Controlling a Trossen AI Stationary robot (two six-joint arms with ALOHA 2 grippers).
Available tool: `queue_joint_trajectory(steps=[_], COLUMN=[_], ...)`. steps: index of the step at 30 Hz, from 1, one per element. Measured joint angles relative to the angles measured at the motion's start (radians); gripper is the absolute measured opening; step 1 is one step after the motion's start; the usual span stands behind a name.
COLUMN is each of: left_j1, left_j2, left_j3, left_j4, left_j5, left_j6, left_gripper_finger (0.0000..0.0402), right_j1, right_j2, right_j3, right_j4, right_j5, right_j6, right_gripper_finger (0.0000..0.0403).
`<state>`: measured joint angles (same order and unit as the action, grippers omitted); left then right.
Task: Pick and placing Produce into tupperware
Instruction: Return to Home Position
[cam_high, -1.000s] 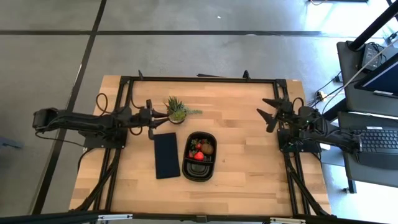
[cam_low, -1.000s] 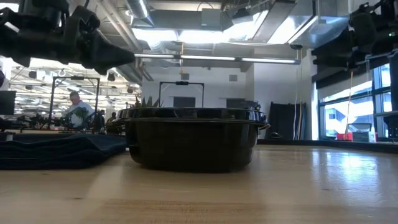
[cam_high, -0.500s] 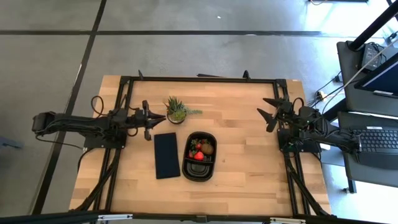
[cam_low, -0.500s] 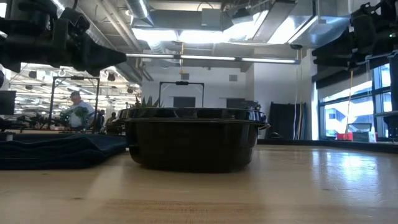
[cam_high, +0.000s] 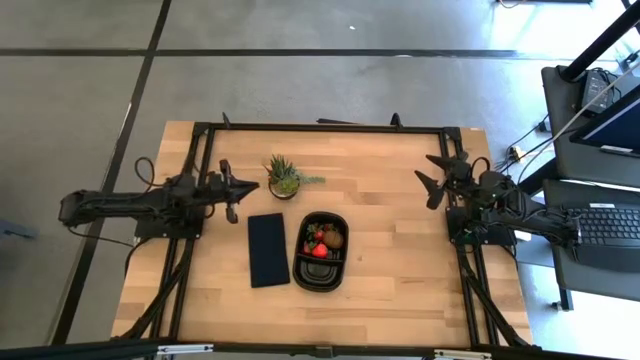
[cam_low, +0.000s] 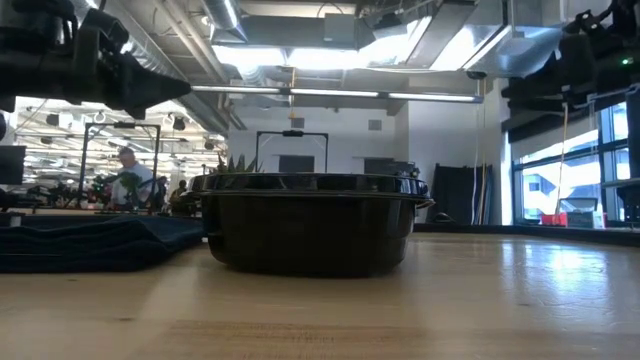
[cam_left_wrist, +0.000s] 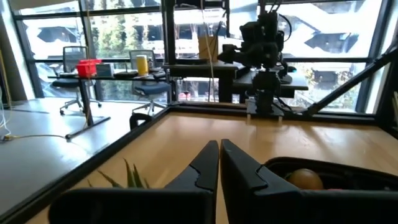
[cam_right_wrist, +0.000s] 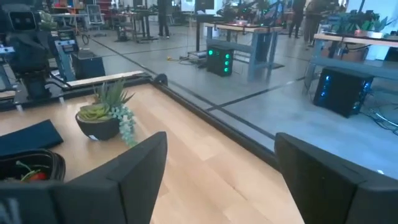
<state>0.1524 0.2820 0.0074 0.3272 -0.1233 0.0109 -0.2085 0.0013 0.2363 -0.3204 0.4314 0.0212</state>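
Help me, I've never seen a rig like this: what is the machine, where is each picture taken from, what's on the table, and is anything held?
It is a robot with two dark arms at a wooden table. One camera looks straight down, one sits at table-top level, and one rides on each wrist, looking past that arm's fingers. In the middle stands a black plastic container holding red strawberries and a brown kiwi. Beside it lies a dark rectangular mat; near that stands a small potted plant. The left gripper is shut and the right gripper open; both are raised near their table edges, holding nothing.
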Motion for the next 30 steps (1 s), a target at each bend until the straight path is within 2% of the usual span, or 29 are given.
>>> queue_joint_trajectory(steps=[7, 12, 21, 25, 30], left_j1=[0.000, 0.000, 0.000, 0.000, 0.000], left_j2=[-0.175, -0.282, -0.280, -0.280, -0.280], left_j3=[0.000, 0.000, 0.000, 0.000, 0.000], left_j4=[-0.200, -0.286, -0.291, -0.290, -0.289], left_j5=[-0.007, -0.027, -0.046, -0.042, -0.040], left_j6=[-0.001, 0.000, 0.000, 0.000, -0.005], left_gripper_finger=[0.0001, 0.0010, 0.0033, 0.0043, 0.0053], right_j1=[0.000, 0.002, 0.005, 0.005, 0.005], right_j2=[0.000, 0.000, 0.000, 0.000, 0.000], right_j3=[0.000, 0.000, -0.004, -0.081, -0.152], right_j4=[0.050, 0.052, 0.146, 0.263, 0.356], right_j5=[-0.004, -0.015, -0.122, -0.240, -0.251], right_j6=[-0.030, -0.028, -0.102, -0.110, -0.102], right_gripper_finger=[0.0298, 0.0298, 0.0298, 0.0298, 0.0298])
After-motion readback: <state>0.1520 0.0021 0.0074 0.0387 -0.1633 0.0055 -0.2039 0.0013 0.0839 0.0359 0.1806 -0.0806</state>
